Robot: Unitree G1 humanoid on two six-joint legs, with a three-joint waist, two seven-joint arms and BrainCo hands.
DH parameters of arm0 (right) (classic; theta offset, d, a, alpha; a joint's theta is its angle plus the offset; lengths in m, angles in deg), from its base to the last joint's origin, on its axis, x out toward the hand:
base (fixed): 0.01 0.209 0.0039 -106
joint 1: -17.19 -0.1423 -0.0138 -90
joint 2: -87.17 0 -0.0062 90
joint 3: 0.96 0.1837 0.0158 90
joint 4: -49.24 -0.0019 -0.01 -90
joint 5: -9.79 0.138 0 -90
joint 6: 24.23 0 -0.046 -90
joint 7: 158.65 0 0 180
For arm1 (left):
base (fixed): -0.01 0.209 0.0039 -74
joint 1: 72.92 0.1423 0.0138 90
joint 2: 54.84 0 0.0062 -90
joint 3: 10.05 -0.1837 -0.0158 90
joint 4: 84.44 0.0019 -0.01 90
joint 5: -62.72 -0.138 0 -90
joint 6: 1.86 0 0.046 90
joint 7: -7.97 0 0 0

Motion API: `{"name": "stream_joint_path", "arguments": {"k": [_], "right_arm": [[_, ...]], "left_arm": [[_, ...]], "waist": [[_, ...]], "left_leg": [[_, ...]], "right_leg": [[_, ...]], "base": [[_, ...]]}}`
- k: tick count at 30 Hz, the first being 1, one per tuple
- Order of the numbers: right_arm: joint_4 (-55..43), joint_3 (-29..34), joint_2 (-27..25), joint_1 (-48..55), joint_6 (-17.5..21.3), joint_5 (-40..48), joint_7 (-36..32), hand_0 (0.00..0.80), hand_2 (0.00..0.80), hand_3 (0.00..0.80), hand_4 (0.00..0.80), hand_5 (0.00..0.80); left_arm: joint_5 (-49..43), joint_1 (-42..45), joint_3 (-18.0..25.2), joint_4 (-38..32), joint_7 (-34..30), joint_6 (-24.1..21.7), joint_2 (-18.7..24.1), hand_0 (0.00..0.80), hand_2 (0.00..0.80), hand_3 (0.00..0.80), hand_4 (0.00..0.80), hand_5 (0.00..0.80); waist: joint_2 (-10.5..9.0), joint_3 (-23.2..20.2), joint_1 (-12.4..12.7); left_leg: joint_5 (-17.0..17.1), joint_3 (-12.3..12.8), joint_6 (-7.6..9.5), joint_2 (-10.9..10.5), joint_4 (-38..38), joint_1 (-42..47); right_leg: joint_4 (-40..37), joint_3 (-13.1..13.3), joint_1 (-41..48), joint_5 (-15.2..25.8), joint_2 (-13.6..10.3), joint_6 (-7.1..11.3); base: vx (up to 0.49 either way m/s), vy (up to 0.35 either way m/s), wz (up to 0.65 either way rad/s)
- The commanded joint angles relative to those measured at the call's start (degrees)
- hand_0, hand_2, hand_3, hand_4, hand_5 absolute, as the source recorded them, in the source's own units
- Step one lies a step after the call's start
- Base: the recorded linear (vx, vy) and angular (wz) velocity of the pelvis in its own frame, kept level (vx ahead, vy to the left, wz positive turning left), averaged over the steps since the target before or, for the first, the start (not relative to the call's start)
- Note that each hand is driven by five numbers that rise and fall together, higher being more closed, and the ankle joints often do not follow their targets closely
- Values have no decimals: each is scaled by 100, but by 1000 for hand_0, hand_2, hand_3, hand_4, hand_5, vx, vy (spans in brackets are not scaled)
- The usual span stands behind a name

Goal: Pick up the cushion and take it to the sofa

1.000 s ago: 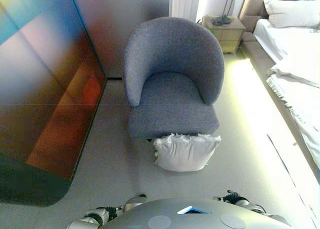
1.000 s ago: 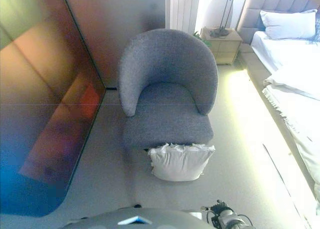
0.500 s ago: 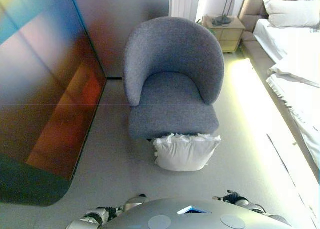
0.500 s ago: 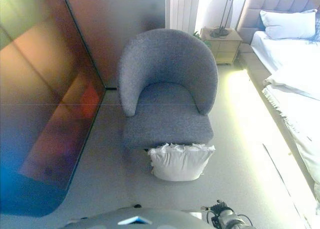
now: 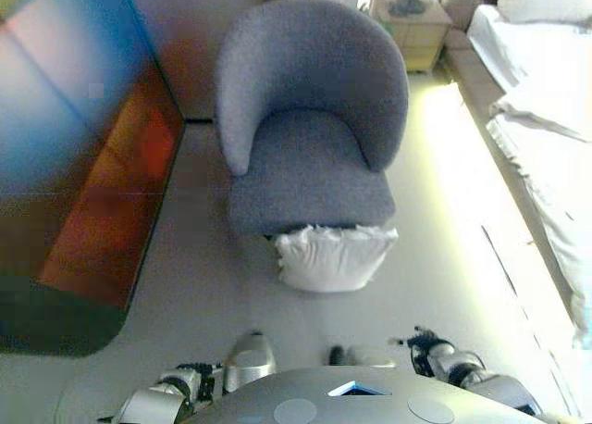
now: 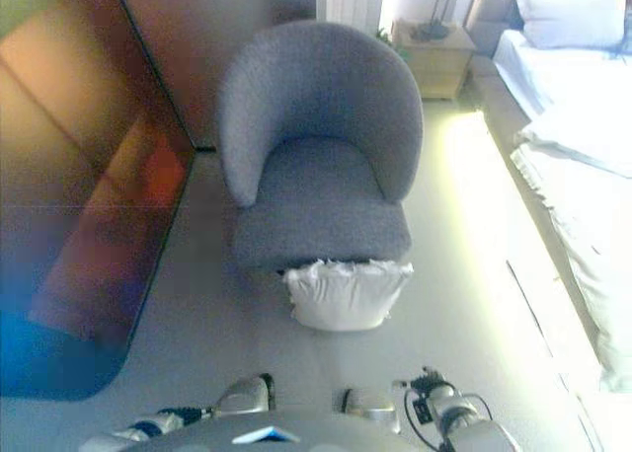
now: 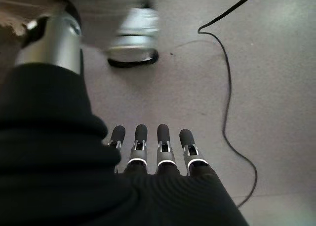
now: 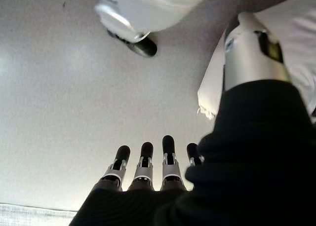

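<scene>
A white cushion stands on the floor and leans against the front of a grey round-backed armchair; it also shows in the right eye view. Both hands hang low near the floor, short of the cushion. My left hand has straight fingers and holds nothing above bare floor. My right hand also has straight fingers and is empty; an edge of the cushion shows beyond its thumb, apart from the fingers.
A dark glossy panel runs along the left. A bed with white covers runs along the right, with a small wooden nightstand behind the chair. Pale floor lies between the chair and the bed.
The whole view has shifted: the chair and cushion sit higher and closer, so the camera has moved. More of both arms shows at the bottom. The cushion stays against the chair.
</scene>
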Motion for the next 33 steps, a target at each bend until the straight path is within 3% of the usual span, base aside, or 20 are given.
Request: {"name": "stream_joint_path", "arguments": {"k": [1, 5, 7, 10, 11, 15, 19, 20, 23, 24, 26, 28, 30, 32, 33], "right_arm": [[-42, -138, -232, 35, -48, -121, 26, 0, 0, 0, 0, 0], [44, -51, -219, 81, -39, -102, 78, 0, 0, 0, 0, 0], [90, -11, -198, 119, -43, -154, 90, 0, 0, 0, 0, 0], [166, -23, -159, 156, -77, -379, 43, 0, 0, 0, 0, 0], [205, -56, -146, 163, -112, -445, 18, 0, 0, 0, 0, 0], [248, -37, -82, 143, -172, -439, 92, 0, 0, 0, 0, 0], [229, 32, -28, 131, -186, -493, 113, 0, 0, 0, 0, 0], [204, 49, -17, 137, -172, -532, 90, 0, 0, 0, 0, 0], [102, 62, 44, 133, -156, -437, 184, 0, 0, 0, 0, 0], [79, 89, 53, 121, -176, -259, 237, 0, 0, 0, 0, 0], [4, 187, 39, 84, -224, 25, 427, 0, 0, 0, 0, 0], [-79, 229, 23, 9, -304, 123, 649, 0, 0, 0, 0, 0], [-144, 173, 0, -112, -309, 212, 735, 0, 0, 0, 0, 0], [-291, 89, -37, -276, -283, 288, 690, 0, 0, 0, 0, 0], [-334, 41, -51, -350, -238, 327, 683, 0, 0, 0, 0, 0]], "left_arm": [[72, 129, 144, -92, 87, -87, -75, 0, 0, 0, 0, 0], [7, 209, 46, -150, 9, -70, -23, 0, 0, 0, 0, 0], [33, 254, 8, -165, -31, -39, -27, 0, 0, 0, 0, 0], [130, 359, 14, -148, -48, -21, -94, 0, 0, 0, 0, 0], [173, 395, 23, -136, -1, 4, -147, 0, 0, 0, 0, 0], [222, 285, -58, -86, 0, 73, -150, 0, 0, 0, 0, 0], [168, 107, -91, -113, -66, 203, -61, 0, 0, 0, 0, 0], [123, 76, -85, -140, -83, 235, -24, 0, 0, 0, 0, 0], [-102, -27, -75, -192, -147, 317, 145, 0, 0, 0, 0, 0], [-174, -56, -87, -185, -164, 312, 194, 0, 0, 0, 0, 0], [-330, -104, -108, -169, -197, 343, 283, 0, 0, 0, 0, 0], [-261, -183, -120, -172, -189, 345, 355, 0, 0, 0, 0, 0], [-207, -408, -160, -179, -223, 353, 402, 0, 0, 0, 0, 0], [-57, -658, -206, -256, -149, 319, 457, 0, 0, 0, 0, 0], [28, -759, -231, -277, -95, 267, 479, 0, 0, 0, 0, 0]], "waist": [[248, 155, 181], [467, 97, 337], [471, 31, 430], [453, -114, 565], [455, -189, 604], [407, -272, 577], [321, -296, 596], [280, -319, 608], [109, -449, 624], [171, -476, 620], [300, -455, 501], [269, -350, 377], [343, -223, 322], [338, 52, 253], [307, 180, 175]], "left_leg": [[-11, 77, 635, -241, -239, -354], [461, 663, 489, -31, -1753, -462], [597, 638, 455, -42, -2266, -456], [708, 322, 416, -42, -2707, -400], [666, 279, 418, 26, -2757, -376], [263, 602, 537, 120, -2404, -511], [-40, 639, 725, 28, -1611, -900], [-113, 659, 791, -17, -1508, -910], [-312, 645, 1085, -244, -1698, -657], [-390, 627, 1162, -218, -1802, -509], [-546, 629, 1238, -172, -1993, -80], [-597, 783, 1217, -201, -2144, 257], [-604, 937, 1087, -37, -2219, 382], [-651, 1045, 911, 89, -2221, 409], [-698, 1068, 833, 143, -2207, 389]], "right_leg": [[-572, 314, 731, 260, 488, 104], [-762, 498, 1359, -73, 718, 103], [-853, 639, 1650, -210, 697, 135], [-966, 922, 1950, -381, 656, 155], [-1002, 1019, 2058, -480, 624, 155], [-805, 883, 2068, -685, 424, 206], [-303, 804, 2036, -807, 243, 363], [-158, 762, 2040, -715, 192, 447], [882, 572, 1628, 352, 13, 951], [1548, 439, 1379, 619, 29, 1041], [2506, 179, 391, 970, -48, 1027], [2316, -278, -269, 859, -424, 998], [1592, -678, -684, 680, -552, 899], [859, -1040, -1053, 1010, -931, 936], [570, -1013, -1233, 1289, -1106, 1015]], "base": [[318, 32, -39], [322, 46, -28], [373, 62, -2], [403, 73, 4], [421, 101, -2], [334, 101, -31], [328, 85, -27], [272, 52, -24], [270, 41, 4], [291, 67, 0], [277, 72, -11], [180, -46, -10], [-1, -223, -18], [-175, -316, -19], [-249, -300, 5]]}}
